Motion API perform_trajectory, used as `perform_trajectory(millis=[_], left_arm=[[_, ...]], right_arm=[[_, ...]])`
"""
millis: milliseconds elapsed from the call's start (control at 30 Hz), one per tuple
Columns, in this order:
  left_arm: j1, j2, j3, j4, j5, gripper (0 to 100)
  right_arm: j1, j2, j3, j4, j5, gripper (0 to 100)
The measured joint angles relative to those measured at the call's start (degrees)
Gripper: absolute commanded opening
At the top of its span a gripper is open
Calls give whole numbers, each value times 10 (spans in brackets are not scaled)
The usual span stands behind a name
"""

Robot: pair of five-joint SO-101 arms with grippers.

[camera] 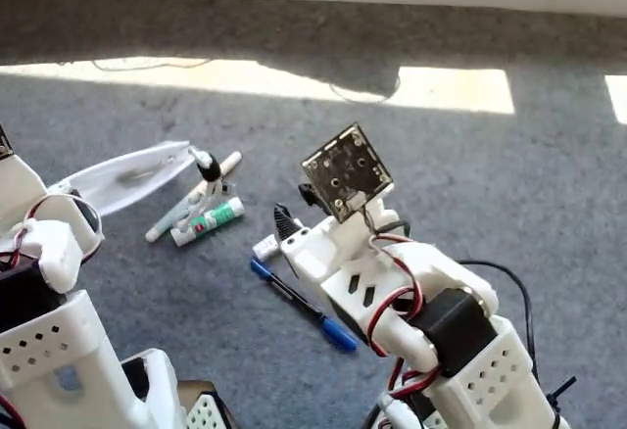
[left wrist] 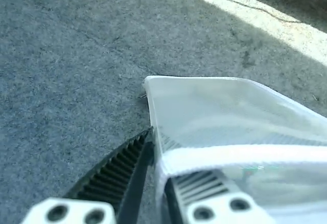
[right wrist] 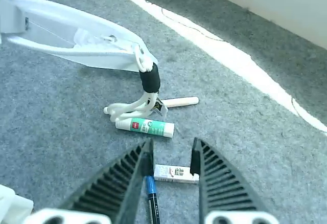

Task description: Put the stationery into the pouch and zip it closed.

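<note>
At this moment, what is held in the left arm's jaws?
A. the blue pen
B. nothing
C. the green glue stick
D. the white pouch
D: in the left wrist view the left gripper has its jaws shut on an edge of the white pouch, while the blue pen and green glue stick lie on the carpet.

Right arm [camera: 480, 370] is shelled in white perforated plastic; black servo [camera: 456, 326] and red-white cables [camera: 392, 302] are seen near camera board [camera: 346, 171]; right gripper [right wrist: 172, 144] fingers [right wrist: 122, 178] are ribbed black.
</note>
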State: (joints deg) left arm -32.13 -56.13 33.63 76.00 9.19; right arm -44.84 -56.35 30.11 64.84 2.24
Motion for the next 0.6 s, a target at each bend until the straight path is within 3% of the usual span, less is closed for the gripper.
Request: perform_trajectory(millis=[600], left_arm=[[-8, -1, 27, -14, 0, 7]], right_arm=[[33, 298, -53, 8, -170, 124]])
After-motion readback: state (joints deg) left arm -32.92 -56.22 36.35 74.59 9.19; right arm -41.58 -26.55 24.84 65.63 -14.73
